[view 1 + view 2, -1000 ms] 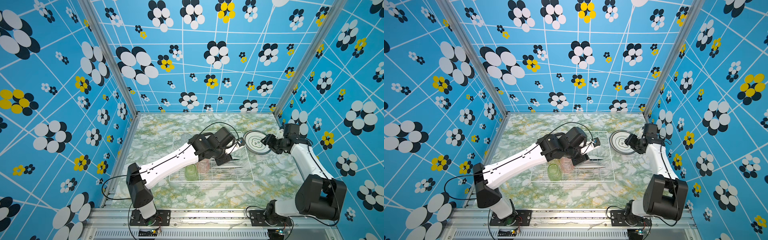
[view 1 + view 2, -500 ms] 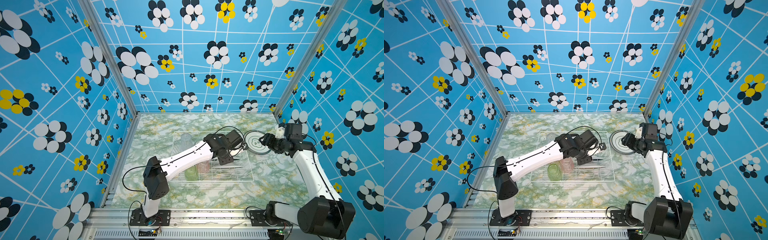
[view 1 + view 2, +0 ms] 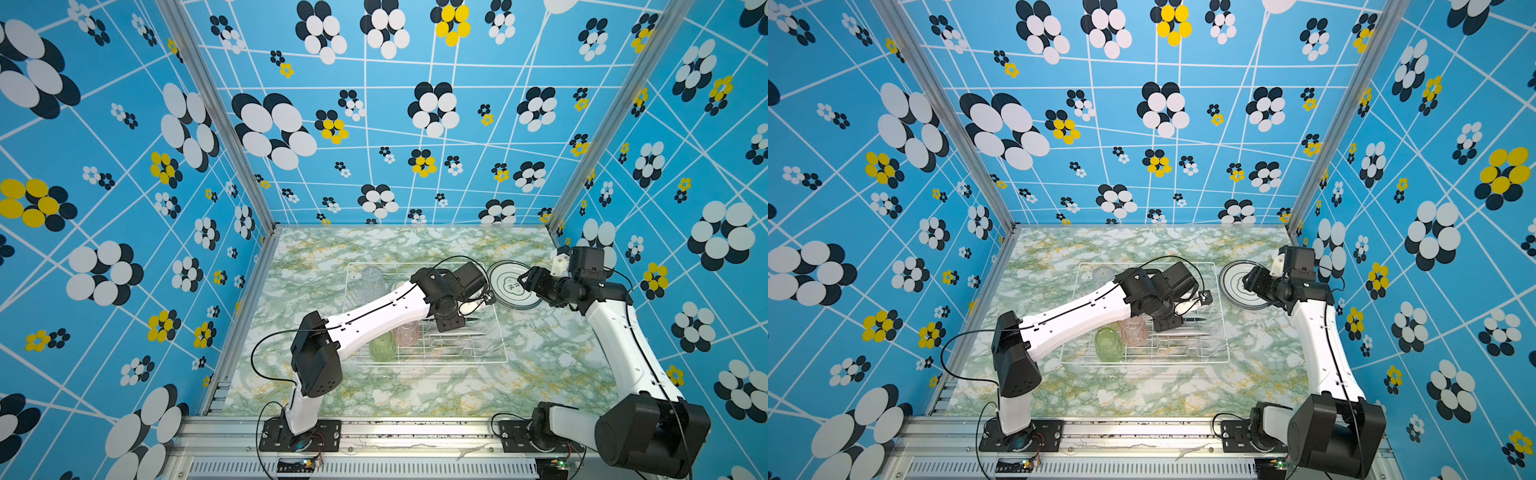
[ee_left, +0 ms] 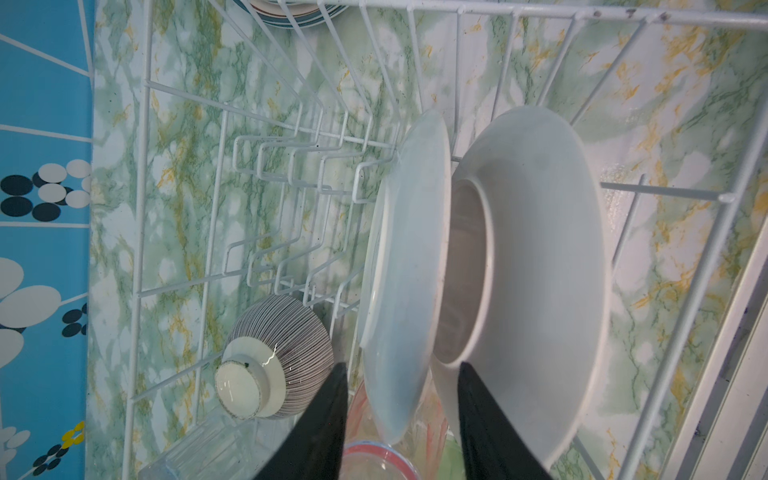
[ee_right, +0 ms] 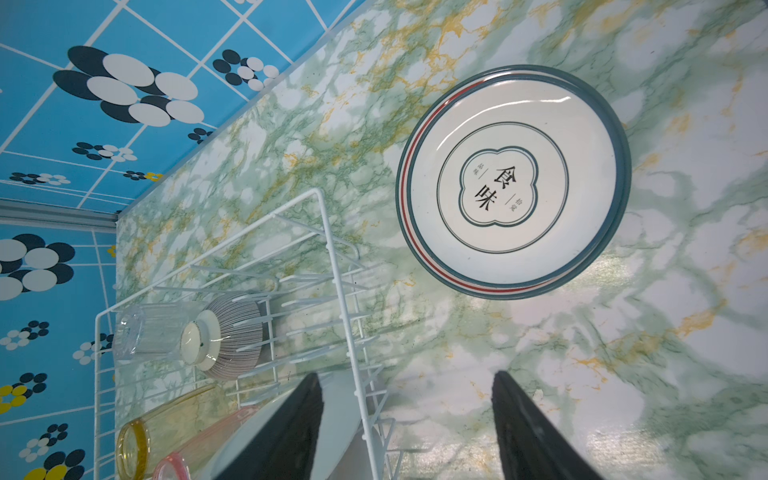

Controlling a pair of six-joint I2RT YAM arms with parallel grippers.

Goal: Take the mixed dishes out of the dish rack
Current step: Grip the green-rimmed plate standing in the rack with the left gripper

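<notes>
The white wire dish rack [image 3: 424, 362] [image 3: 1144, 362] lies mid-table. My left gripper [image 4: 401, 415] [image 3: 447, 322] [image 3: 1168, 324] reaches down into it, open, its jaws straddling the rim of a white plate [image 4: 411, 249] standing in the prongs, with a gap on each side. A second plate [image 4: 548, 249] stands just behind. The striped bowl [image 4: 282, 336] [image 5: 237, 332] lies on its side nearby. Green [image 3: 382, 347], pink [image 3: 407, 332] and clear [image 3: 372, 279] tumblers are in the rack. My right gripper [image 5: 405, 415] [image 3: 527, 277] hovers open and empty beside the rack.
A stack of printed plates [image 5: 513, 183] [image 3: 513, 286] [image 3: 1231, 282] lies on the marble table to the right of the rack. An amber tumbler [image 5: 166, 424] lies in the rack. Patterned blue walls close in on three sides.
My left gripper has sunk a little lower over the standing plate and its jaws have narrowed slightly. The right gripper stays by the plate stack while its arm has shifted posture.
</notes>
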